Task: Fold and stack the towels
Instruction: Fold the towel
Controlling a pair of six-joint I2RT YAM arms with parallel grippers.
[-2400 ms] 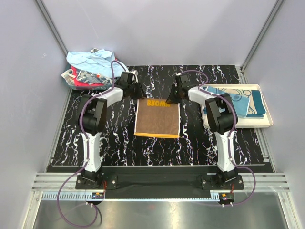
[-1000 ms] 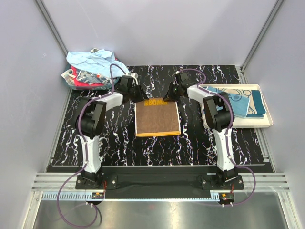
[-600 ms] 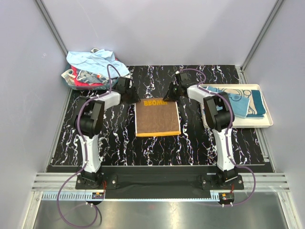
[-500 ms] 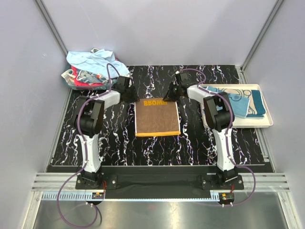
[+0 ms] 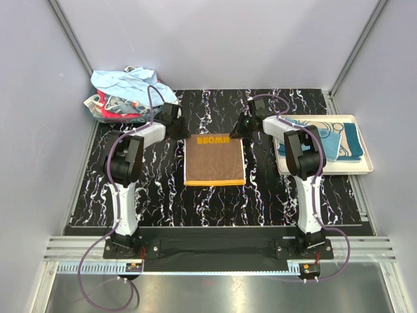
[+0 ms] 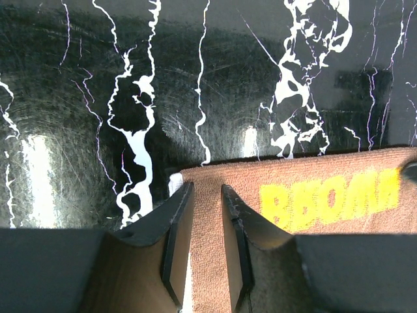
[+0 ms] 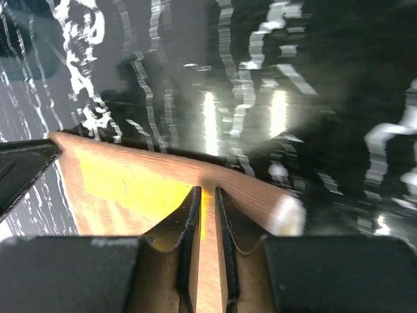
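Note:
A folded brown towel (image 5: pixel 215 162) with orange-yellow letters along its far edge lies flat in the middle of the black marbled table. My left gripper (image 5: pixel 178 125) is at its far left corner. In the left wrist view the fingers (image 6: pixel 206 189) close narrowly on the brown cloth (image 6: pixel 306 195). My right gripper (image 5: pixel 240 128) is at the far right corner. In the right wrist view its shut fingers slide along the towel's far edge (image 7: pixel 137 179). Teal and beige towels (image 5: pixel 333 140) lie folded in the white tray (image 5: pixel 365 168). A loose pile of light blue and red towels (image 5: pixel 124 94) sits at the back left.
The tray stands at the table's right edge, just right of my right arm. The towel pile overhangs the table's back left corner. Grey walls close in the back and both sides.
Both grippers stayed at the towel's far edge. The right gripper then shifted right. The towel's far edge, briefly lifted, now lies flatter with its lettering straight.

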